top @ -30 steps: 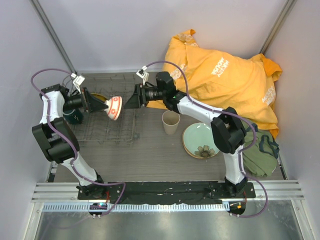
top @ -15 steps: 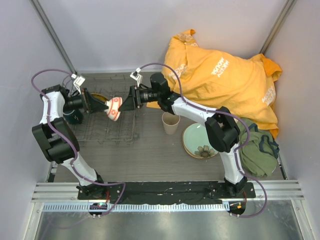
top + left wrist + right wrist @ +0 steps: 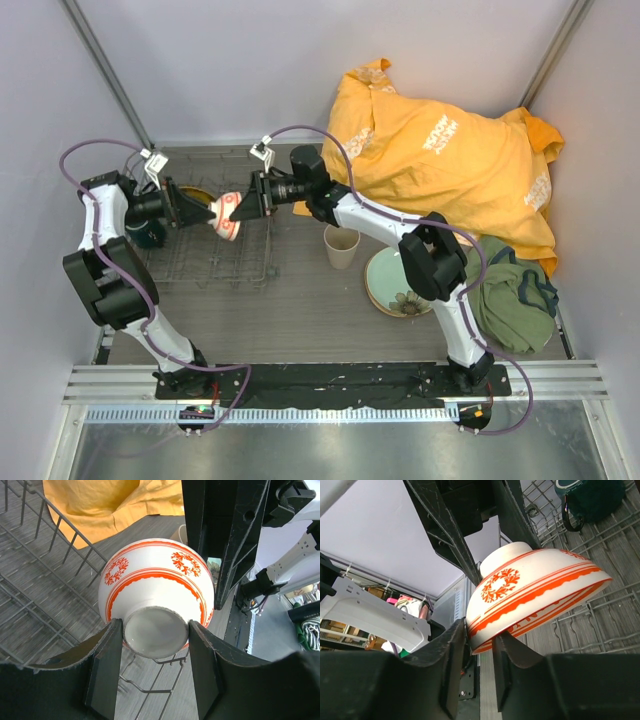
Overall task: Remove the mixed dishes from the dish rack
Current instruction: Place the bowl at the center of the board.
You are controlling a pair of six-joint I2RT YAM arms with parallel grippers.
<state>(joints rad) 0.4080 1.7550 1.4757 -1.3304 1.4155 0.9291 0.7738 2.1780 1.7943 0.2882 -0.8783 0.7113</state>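
Observation:
The small white-and-red bowl [image 3: 228, 215] hangs on its side above the dish rack [image 3: 200, 268], held between both arms. My left gripper [image 3: 155, 630] is shut on the bowl's foot [image 3: 152, 637], one finger on each side. Coming from the right, my right gripper [image 3: 479, 635] pinches the bowl's rim [image 3: 485, 630], with one finger on the outer wall and one inside. In the rack, the dark green mug [image 3: 148, 235] sits at the left end and the small yellow-and-dark plate [image 3: 198, 195] stands at the back. The beige cup [image 3: 342, 245] and the pale green plate [image 3: 400, 280] are on the table to the right of the rack.
A big orange cloth [image 3: 450, 160] is heaped at the back right, just behind the right arm. A green cloth [image 3: 515, 300] lies by the right wall next to the plate. Grey walls close in the left, back and right sides.
The right gripper has moved left to the bowl and narrowed its fingers onto the rim. The left gripper and the bowl have stayed in place.

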